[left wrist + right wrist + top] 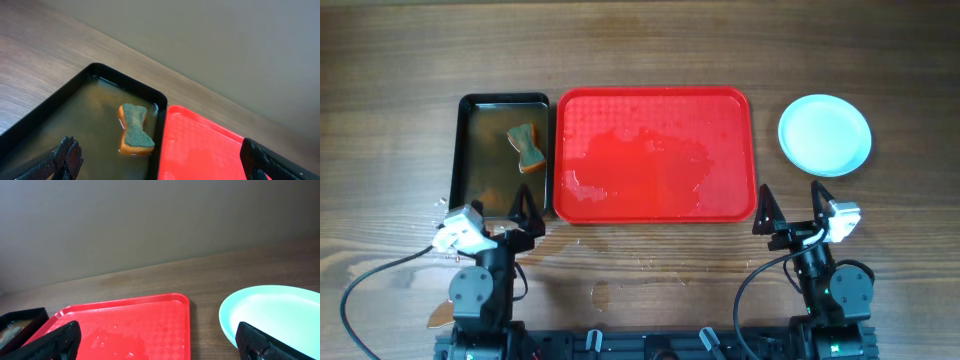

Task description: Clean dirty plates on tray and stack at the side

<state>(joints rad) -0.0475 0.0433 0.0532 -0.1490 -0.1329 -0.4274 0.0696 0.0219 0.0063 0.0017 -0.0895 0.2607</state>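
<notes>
The red tray (655,155) lies mid-table, wet, with no plates on it. It also shows in the left wrist view (200,150) and the right wrist view (125,327). The pale blue-white plates (825,134) sit stacked on the table to the right of the tray, also in the right wrist view (275,315); how many are in the stack I cannot tell. My left gripper (520,222) is open and empty near the front edge, by the black tray's near corner. My right gripper (790,215) is open and empty in front of the tray's right corner.
A black tray (470,160) of brownish water stands left of the red tray, with a green-topped orange sponge (526,148) lying in it, also seen in the left wrist view (135,131). Water drops lie on the table in front of the red tray.
</notes>
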